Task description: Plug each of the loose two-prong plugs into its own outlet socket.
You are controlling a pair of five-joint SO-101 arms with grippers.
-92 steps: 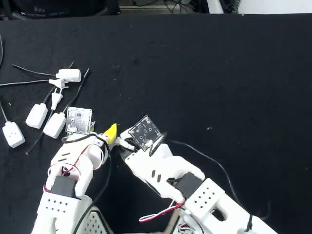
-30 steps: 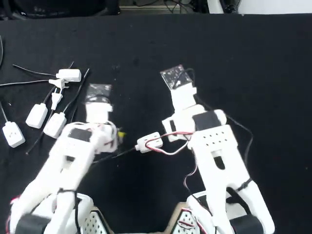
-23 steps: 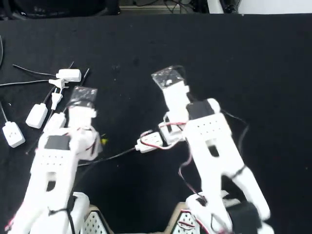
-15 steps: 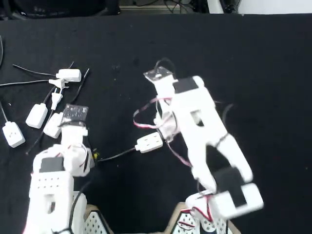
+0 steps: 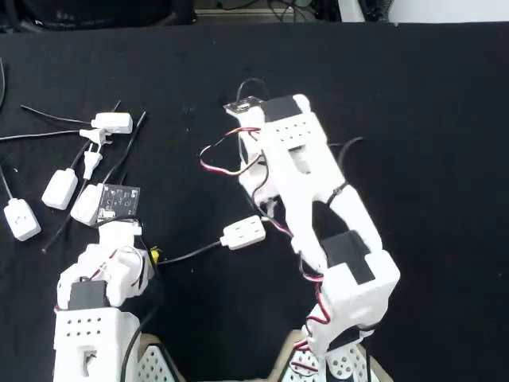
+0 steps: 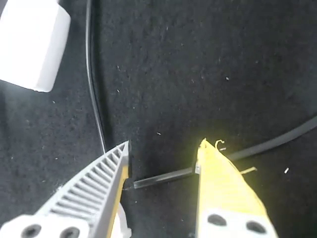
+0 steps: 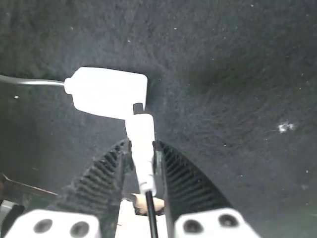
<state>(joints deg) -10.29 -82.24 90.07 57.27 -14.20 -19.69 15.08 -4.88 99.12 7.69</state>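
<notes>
Plug (image 7: 140,126) pinched upright between the ribbed fingers of the right tool (image 7: 141,145), nose pressed to the edge of a white socket block (image 7: 106,92). Tool clamped on it, black cord trailing back between the jaws. Cannot tell whether the prongs are seated or only resting at the slots; a small dark notch marks where the two meet.

From above, same socket block (image 5: 243,231) lying flat near the middle of the desk (image 5: 413,119), half tucked under the right arm, with its black cable (image 5: 191,251) running left toward the left arm.

Left tool (image 6: 163,148) spread apart, low over that cable (image 6: 163,174), which runs crosswise from finger to finger, gripping nothing. White block (image 6: 32,42) and a second thin cord lying just beyond it.

Further left, well apart from the work: spare plug (image 5: 93,161) and several white blocks (image 5: 60,189) in a loose cluster with their cords, none joined.

Step in hand, by the look of it: mating the first pair. Next move likely calls for a straight push along the plug's length, prongs lined with the slots, and something to brace the block, perhaps closing on the cable, lest it slide away on the cloth.
</notes>
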